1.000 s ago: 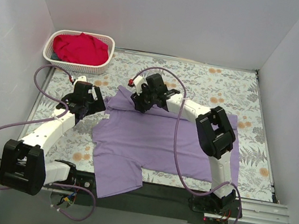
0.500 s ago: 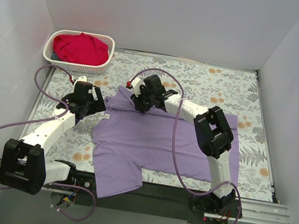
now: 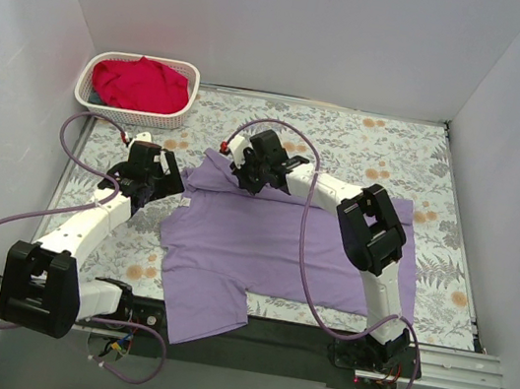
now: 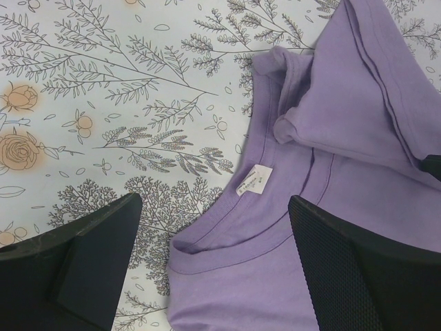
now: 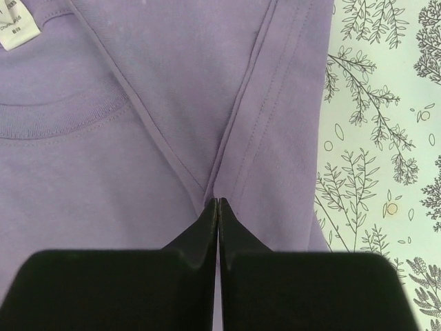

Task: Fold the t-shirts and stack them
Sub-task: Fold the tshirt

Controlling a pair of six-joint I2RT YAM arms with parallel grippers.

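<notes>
The lavender t-shirt [image 3: 261, 245] lies spread on the flowered table, one sleeve hanging over the near edge. My right gripper [image 3: 243, 178] is at its far left shoulder. In the right wrist view that gripper [image 5: 218, 201] is shut, pinching a raised fold of the lavender t-shirt [image 5: 138, 138] beside the sleeve seam. My left gripper [image 3: 164, 184] hovers over the neck end. In the left wrist view it [image 4: 215, 207] stands open above the collar [image 4: 227, 238] and the white label [image 4: 255, 181], touching nothing. The red t-shirt [image 3: 139, 82] lies crumpled in the basket.
A white lattice basket [image 3: 195, 84] stands at the far left corner of the table. White walls close in the left, back and right sides. The flowered cloth [image 3: 388, 146] shows bare behind and to the right of the lavender shirt.
My right gripper has closed from part open to shut on the fold at the shirt's shoulder. The left arm and its open gripper have not moved.
</notes>
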